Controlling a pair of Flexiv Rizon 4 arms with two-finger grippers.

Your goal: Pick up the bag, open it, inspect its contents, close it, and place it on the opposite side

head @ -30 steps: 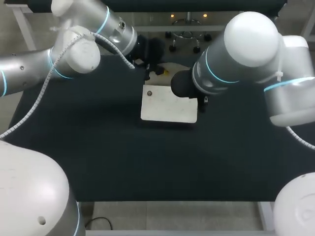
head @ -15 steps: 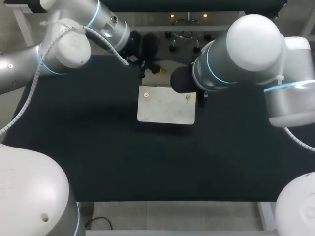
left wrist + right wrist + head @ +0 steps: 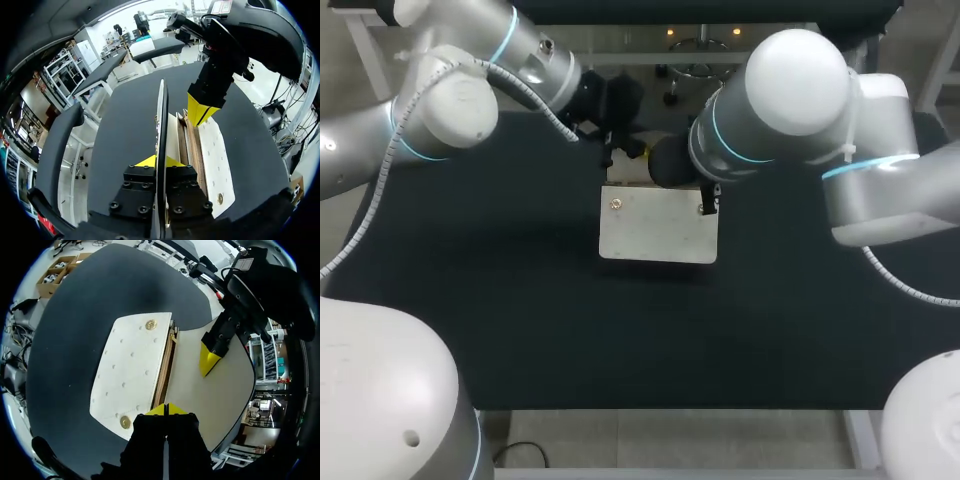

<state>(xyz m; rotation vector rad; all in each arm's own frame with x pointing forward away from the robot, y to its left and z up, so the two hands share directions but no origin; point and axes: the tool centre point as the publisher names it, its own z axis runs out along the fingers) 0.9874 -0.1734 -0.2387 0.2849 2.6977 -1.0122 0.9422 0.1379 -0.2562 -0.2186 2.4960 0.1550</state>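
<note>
Upper middle of the head view, the left arm (image 3: 525,60) and right arm (image 3: 790,100) partly cover the far edge of the bag (image 3: 658,228) and the fingertips. From the left wrist, the left gripper (image 3: 160,161) shows only yellow slivers beside the edge-on flap (image 3: 161,117); the bag's contents cannot be made out
</note>
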